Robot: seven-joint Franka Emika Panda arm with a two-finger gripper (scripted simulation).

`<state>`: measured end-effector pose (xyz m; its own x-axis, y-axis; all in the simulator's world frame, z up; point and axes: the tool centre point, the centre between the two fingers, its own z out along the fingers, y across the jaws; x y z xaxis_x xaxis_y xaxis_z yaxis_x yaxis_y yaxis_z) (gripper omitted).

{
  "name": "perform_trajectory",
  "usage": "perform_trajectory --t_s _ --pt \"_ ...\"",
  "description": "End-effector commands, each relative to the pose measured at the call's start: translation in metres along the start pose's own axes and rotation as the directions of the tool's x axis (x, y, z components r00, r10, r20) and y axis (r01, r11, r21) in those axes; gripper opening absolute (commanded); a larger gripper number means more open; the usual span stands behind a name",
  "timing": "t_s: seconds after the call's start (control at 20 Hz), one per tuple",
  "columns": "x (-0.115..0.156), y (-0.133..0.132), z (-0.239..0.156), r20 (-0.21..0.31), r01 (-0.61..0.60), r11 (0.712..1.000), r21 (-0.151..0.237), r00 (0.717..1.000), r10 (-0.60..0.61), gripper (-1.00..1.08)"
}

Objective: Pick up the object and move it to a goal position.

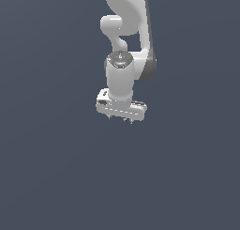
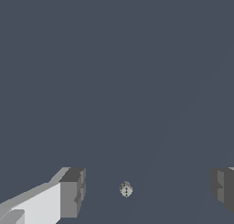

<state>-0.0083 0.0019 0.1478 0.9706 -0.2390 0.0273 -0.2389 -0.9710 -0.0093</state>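
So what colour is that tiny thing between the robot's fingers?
Pale grey with dark specks; the object shows clearly only in the wrist view.

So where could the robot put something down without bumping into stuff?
Almost anywhere. In the exterior view, the plain dark grey floor is bare on every side of the white robot arm. In the wrist view, the only thing is a small pale speckled round object, sitting between the open tool's grey fingers.
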Motion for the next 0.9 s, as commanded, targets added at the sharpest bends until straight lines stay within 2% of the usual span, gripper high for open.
perform_trajectory --t_s 0.0,0.4,0.6,0.85 --pt "-0.007 -0.002 0.009 0.004 -0.064 0.998 0.001 0.998 0.064 1.00" --pt "-0.033 -0.007 0.035 0.014 -0.272 0.962 0.000 0.962 0.272 1.00" --pt "-0.046 -0.008 0.047 0.017 -0.374 0.928 -0.003 0.927 0.374 1.00" --pt "-0.063 -0.008 0.062 0.019 -0.494 0.869 -0.010 0.869 0.495 1.00"
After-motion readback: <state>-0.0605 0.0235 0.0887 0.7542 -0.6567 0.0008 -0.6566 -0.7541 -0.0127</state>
